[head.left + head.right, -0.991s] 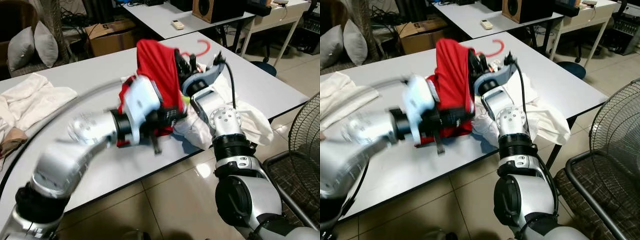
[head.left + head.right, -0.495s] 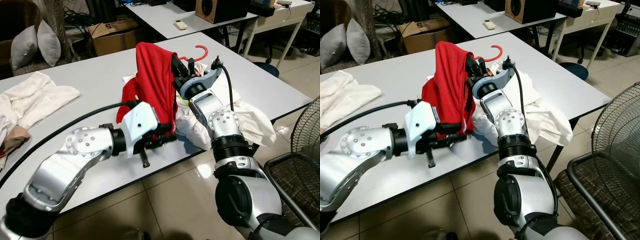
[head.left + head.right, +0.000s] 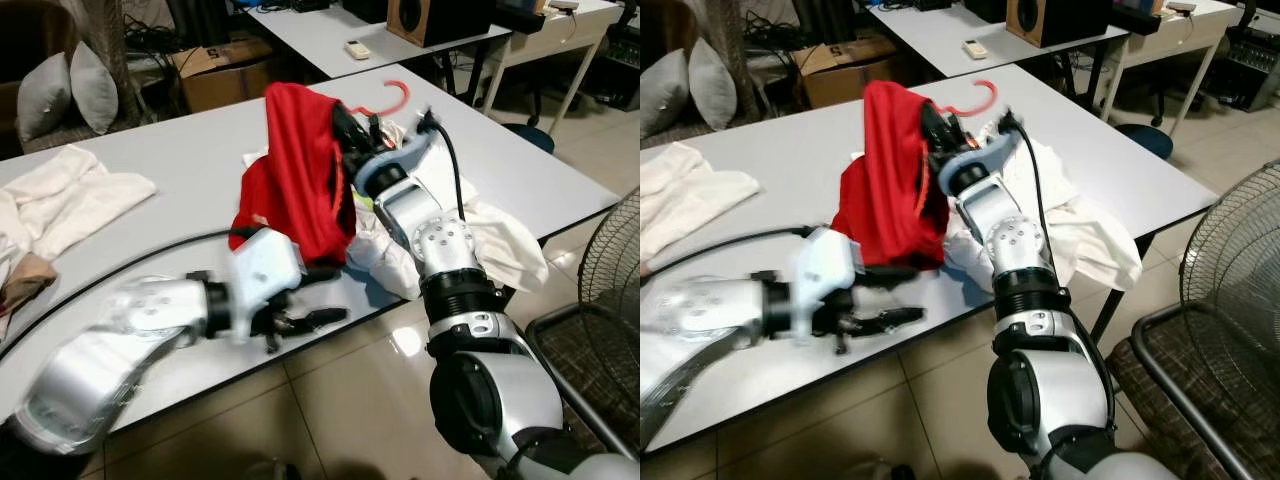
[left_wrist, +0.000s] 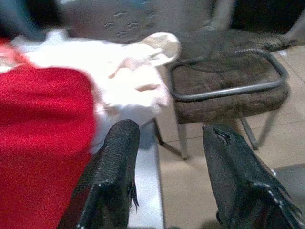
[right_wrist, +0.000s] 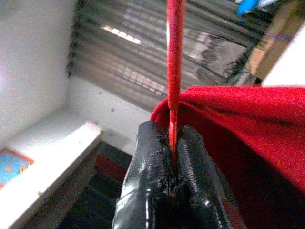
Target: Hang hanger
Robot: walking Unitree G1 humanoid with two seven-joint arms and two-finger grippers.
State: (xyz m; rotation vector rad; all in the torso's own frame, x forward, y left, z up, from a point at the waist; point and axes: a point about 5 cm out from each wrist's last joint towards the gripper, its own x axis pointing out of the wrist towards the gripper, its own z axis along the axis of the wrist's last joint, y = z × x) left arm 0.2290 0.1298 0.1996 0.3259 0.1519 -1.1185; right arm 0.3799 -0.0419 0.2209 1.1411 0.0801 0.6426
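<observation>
Left pincer now withdrawn, open — hanger pinched in right pincer.

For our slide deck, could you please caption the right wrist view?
Right gripper, fingers shut on the red hanger, with the red garment draped over it.

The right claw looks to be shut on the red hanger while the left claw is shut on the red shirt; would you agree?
Not quite. The right claw is shut on the red hanger, but the left claw is open, gripping nothing, beside the red shirt. The left wrist view shows this.
</observation>
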